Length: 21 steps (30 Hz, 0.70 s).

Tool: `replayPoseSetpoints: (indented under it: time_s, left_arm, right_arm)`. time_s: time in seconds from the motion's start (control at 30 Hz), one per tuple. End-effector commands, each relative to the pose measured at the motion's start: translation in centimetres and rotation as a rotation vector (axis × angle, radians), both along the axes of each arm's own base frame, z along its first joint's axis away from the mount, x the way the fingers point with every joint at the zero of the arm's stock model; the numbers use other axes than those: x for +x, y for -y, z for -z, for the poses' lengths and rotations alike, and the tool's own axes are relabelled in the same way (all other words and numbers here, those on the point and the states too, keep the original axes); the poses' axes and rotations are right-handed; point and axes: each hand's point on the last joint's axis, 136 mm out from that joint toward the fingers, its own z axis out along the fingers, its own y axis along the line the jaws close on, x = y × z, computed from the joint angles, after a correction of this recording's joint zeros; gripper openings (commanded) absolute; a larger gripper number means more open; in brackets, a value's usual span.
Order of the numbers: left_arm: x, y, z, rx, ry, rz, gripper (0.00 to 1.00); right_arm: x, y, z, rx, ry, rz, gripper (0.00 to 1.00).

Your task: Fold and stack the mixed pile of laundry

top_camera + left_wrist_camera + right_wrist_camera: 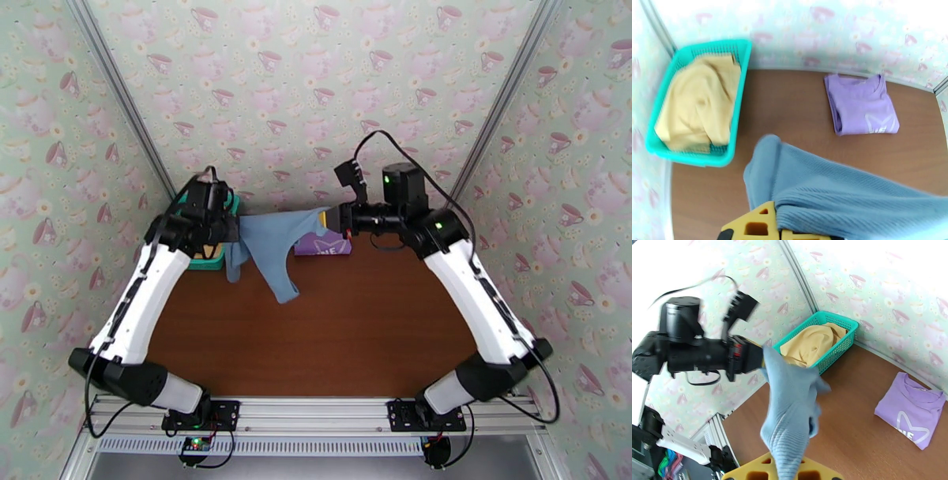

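Stretching between the left claw (235,229) and right claw (329,219), each clamped on an end, the grey-blue garment (272,241) hangs above the surface (355,331). The folded lilac-purple shirt (861,104) lies on the surface; the mustard-yellow garment (697,104) fills the teal basket (739,106).

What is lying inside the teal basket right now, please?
A crumpled mustard-yellow garment fills most of the teal basket. Anything that may lie beneath that cloth is covered and cannot be seen.
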Motion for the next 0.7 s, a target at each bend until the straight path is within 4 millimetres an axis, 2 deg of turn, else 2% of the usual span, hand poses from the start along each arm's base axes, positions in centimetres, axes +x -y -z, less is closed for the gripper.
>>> replayPoseSetpoints:
  time_s: [0.0,0.1,0.23,0.37,0.67]
  left_arm:
    - [-0.7,0.4,-0.4,0.048,-0.060,0.075,0.00]
    - [-1.5,1.3,-0.8,0.044,-0.066,0.109,0.00]
    - [-2.9,2.6,0.4,0.016,-0.088,0.147,0.00]
    - [-4.5,3.4,1.6,-0.028,-0.113,0.166,0.00]
    - [-11.4,4.4,3.4,-0.077,-0.232,0.206,0.00]
  right_arm:
    - [0.3,0.8,-1.1,0.048,-0.064,-0.002,0.00]
    - [0.0,0.8,-0.2,0.046,-0.084,-0.015,0.00]
    - [-0.8,1.2,1.4,0.027,-0.101,-0.022,0.00]
    - [-1.7,1.7,1.9,0.003,-0.110,-0.027,0.00]
    - [-6.2,3.8,3.0,-0.034,-0.129,-0.041,0.00]
